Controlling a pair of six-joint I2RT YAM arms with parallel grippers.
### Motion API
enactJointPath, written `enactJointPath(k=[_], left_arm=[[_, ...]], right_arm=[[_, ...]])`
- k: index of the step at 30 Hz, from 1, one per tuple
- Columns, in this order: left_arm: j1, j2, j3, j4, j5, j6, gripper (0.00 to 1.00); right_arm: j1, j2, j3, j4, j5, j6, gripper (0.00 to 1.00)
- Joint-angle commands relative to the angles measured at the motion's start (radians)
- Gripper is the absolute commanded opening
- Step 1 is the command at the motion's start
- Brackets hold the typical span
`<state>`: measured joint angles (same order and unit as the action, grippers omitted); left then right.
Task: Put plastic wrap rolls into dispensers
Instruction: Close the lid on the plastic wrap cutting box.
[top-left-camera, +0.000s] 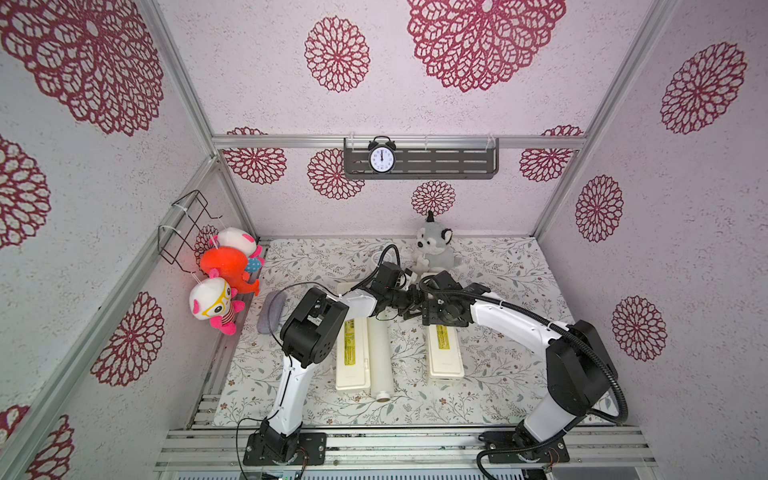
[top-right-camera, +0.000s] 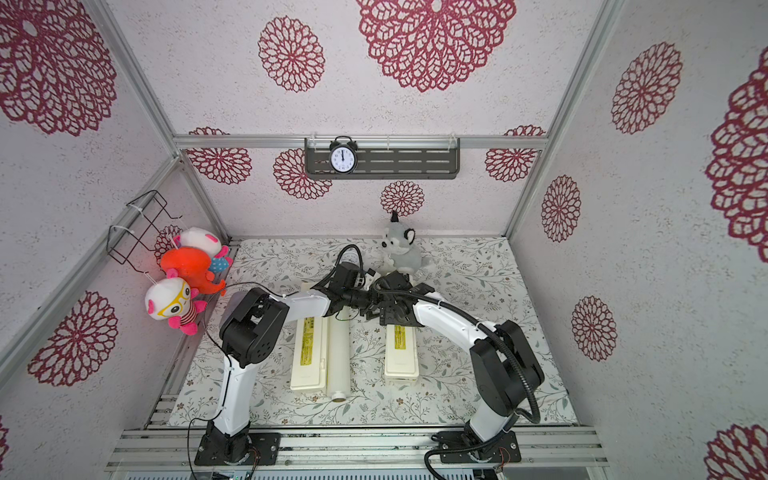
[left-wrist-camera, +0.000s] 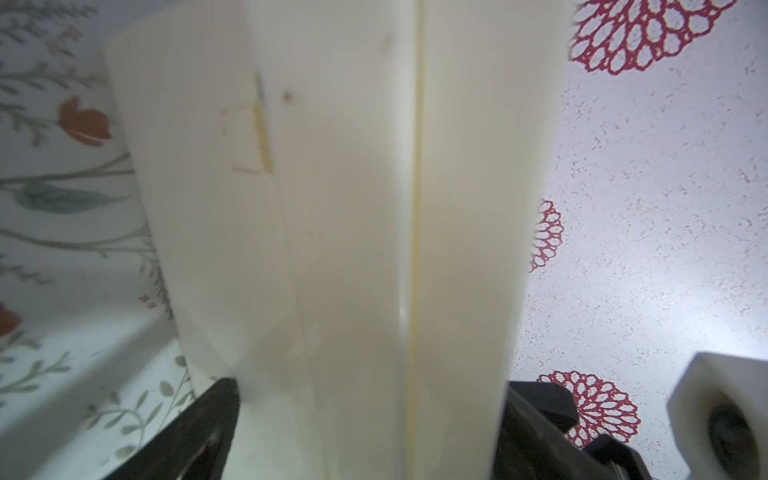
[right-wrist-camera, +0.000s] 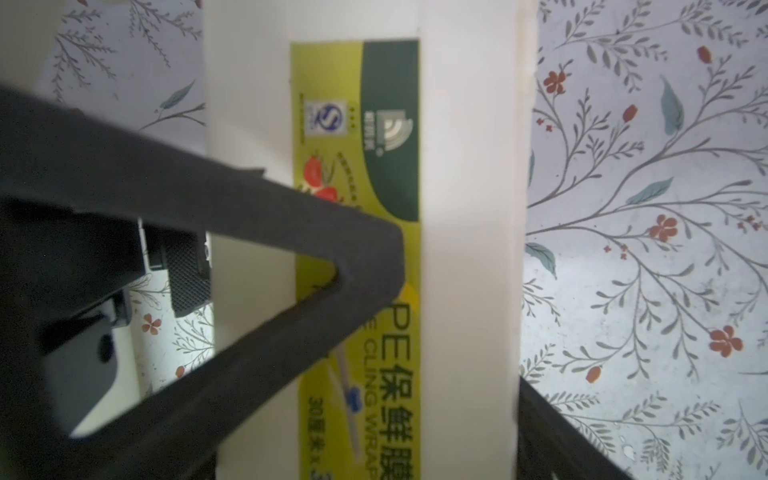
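Note:
In both top views two cream dispensers lie lengthwise on the floral mat, one to the left (top-left-camera: 353, 357) (top-right-camera: 308, 357) and one to the right (top-left-camera: 445, 353) (top-right-camera: 401, 353). A white plastic wrap roll (top-left-camera: 380, 357) (top-right-camera: 338, 357) rests against the left one. Both grippers meet over the right dispenser's far end. My right gripper (top-left-camera: 417, 309) (right-wrist-camera: 365, 457) straddles this labelled dispenser (right-wrist-camera: 465, 208), its fingers against both long sides. My left gripper (top-left-camera: 401, 305) (left-wrist-camera: 374, 436) stands wide with a cream dispenser surface (left-wrist-camera: 353, 208) between its fingers. One left finger (right-wrist-camera: 365, 249) crosses the label.
A grey plush wolf (top-left-camera: 436, 249) sits at the back of the mat. A grey pouch (top-left-camera: 270, 311) lies by the left wall under hanging plush toys (top-left-camera: 224, 278). The left dispenser's far end shows behind the left forearm. A clock (top-left-camera: 381, 156) stands on the wall shelf.

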<state>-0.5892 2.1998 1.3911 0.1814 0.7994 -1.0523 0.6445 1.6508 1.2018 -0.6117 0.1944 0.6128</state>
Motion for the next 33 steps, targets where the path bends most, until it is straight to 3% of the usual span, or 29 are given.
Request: enactJointPath(k=[1, 9, 16, 23, 33], left_arm=[[-0.026, 0.001, -0.009, 0.035, 0.029, 0.001, 0.92], [-0.036, 0.023, -0.014, 0.012, 0.010, 0.011, 0.87], [-0.034, 0.038, -0.019, -0.019, -0.012, 0.019, 0.83], [-0.031, 0.058, -0.021, -0.045, -0.026, 0.035, 0.80], [-0.030, 0.068, -0.011, -0.032, -0.031, 0.010, 0.83]], right_arm=[[0.006, -0.034, -0.012, 0.015, 0.049, 0.017, 0.79], [0.012, -0.043, -0.074, 0.065, 0.076, 0.024, 0.83], [0.011, -0.064, -0.057, 0.051, 0.044, 0.005, 0.99], [-0.011, -0.119, -0.049, -0.020, 0.011, -0.022, 0.99], [-0.044, -0.230, -0.066, -0.108, -0.025, -0.070, 0.99]])
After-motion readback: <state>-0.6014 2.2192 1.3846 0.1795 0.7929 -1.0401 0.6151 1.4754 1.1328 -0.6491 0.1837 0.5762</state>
